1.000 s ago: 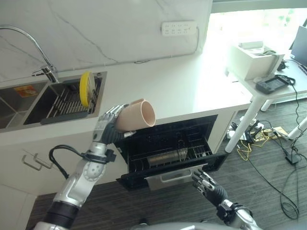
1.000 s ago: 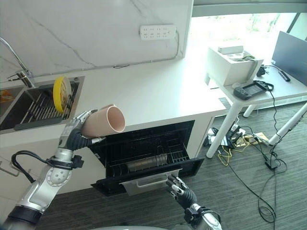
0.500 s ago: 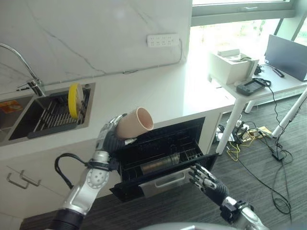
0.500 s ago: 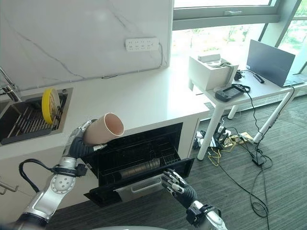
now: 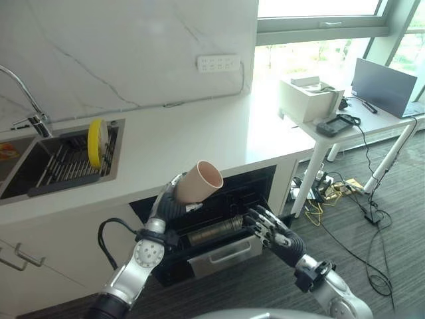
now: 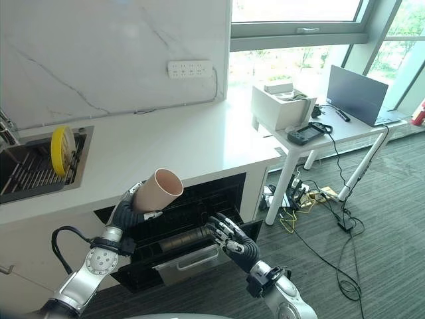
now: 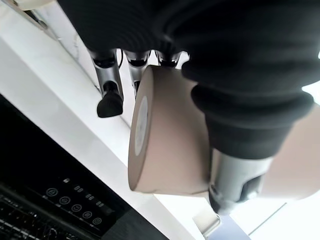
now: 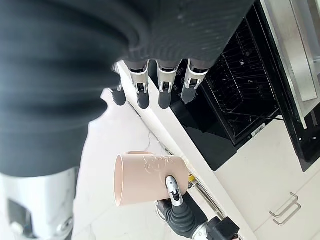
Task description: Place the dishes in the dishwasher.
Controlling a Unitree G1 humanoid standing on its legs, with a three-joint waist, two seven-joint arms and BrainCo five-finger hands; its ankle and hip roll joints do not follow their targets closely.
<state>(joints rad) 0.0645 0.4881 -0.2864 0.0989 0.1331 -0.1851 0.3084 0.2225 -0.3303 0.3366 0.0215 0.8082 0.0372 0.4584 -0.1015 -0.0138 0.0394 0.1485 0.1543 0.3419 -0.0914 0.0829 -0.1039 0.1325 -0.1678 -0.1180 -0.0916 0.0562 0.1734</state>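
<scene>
My left hand [image 5: 167,205] is shut on a pale pink cup [image 5: 198,183], held on its side with the mouth facing up and right, just in front of the counter edge above the open dishwasher [image 5: 224,251]. In the left wrist view the cup [image 7: 170,140] sits between the fingers and the thumb. The pulled-out black rack [image 8: 240,100] holds a clear cylinder lying on its side [image 5: 214,232]. My right hand [image 5: 271,232] is open, fingers spread, at the right front corner of the drawer. A yellow plate [image 5: 97,133] stands upright in the sink's rack.
The white counter [image 5: 199,133] runs left to a sink with a faucet [image 5: 26,100]. To the right stands a white side table [image 5: 345,123] with a box, a laptop and a handheld device. Cables lie on the carpet below it.
The camera has shifted. My left hand has brought the cup lower, closer to the dishwasher opening. My right hand has risen from the floor side to the drawer's front right corner.
</scene>
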